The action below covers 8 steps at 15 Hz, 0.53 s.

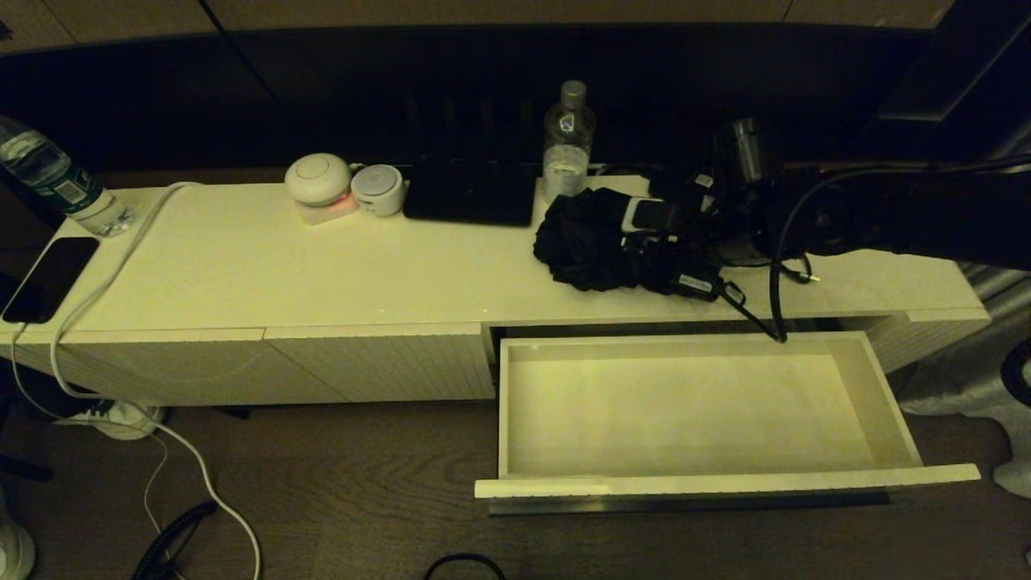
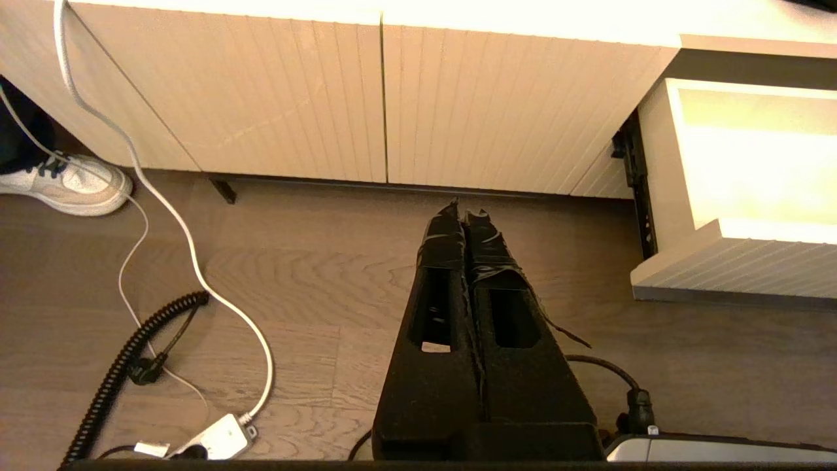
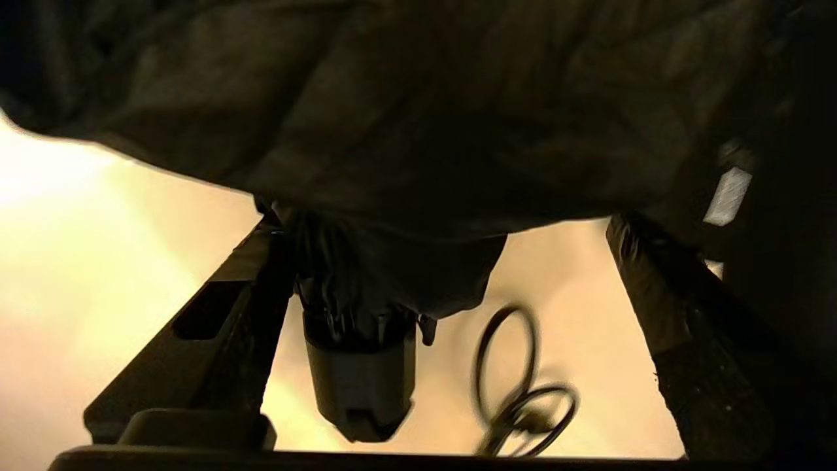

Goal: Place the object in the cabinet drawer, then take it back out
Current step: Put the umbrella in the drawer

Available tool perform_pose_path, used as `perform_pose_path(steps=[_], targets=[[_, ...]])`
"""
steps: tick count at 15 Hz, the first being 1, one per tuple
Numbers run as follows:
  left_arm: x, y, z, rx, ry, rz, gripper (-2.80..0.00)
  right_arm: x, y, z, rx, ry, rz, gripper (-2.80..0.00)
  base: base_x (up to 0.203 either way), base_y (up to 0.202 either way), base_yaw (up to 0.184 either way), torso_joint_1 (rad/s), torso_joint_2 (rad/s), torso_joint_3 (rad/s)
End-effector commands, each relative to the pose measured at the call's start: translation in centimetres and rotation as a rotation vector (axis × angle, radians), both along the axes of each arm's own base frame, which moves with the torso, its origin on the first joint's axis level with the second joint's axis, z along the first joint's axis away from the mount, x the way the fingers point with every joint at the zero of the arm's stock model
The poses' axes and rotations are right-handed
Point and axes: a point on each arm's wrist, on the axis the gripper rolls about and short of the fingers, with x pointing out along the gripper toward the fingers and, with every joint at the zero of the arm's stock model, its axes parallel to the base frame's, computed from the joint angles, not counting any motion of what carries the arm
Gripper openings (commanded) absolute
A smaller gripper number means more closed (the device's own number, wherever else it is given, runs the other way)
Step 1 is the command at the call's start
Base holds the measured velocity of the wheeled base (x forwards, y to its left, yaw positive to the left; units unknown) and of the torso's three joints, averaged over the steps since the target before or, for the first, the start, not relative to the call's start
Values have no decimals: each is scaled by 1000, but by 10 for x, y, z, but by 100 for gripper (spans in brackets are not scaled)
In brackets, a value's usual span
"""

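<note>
Atop cabinet (image 1: 322, 274), open right claw (image 1: 672, 250) straddles umbrella (image 1: 584, 242).

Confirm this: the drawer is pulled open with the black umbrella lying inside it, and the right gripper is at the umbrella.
Not quite. The head view shows the drawer open but empty; the umbrella lies on the cabinet top, where the right gripper is at it.

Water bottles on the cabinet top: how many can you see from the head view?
2. One water bottle stands at the back, just behind the black umbrella. The other bottle is at the far left end. More may be hidden behind the right arm.
</note>
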Motion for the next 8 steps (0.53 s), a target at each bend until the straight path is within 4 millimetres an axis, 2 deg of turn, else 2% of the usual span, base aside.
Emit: perform_pose_path(steps=[1,5,8], targets=[[0,0,0,-1,-2,1,-280,4,2,-4,-6,-12,6,0,0,0,0,0,0,0],[0,0,0,-1,-2,1,-280,8,4,-10,8,6,40,0,0,0,0,0,0,0],[0,0,0,-1,-2,1,-280,8,5,-5,33,-22,77,0,0,0,0,0,0,0]])
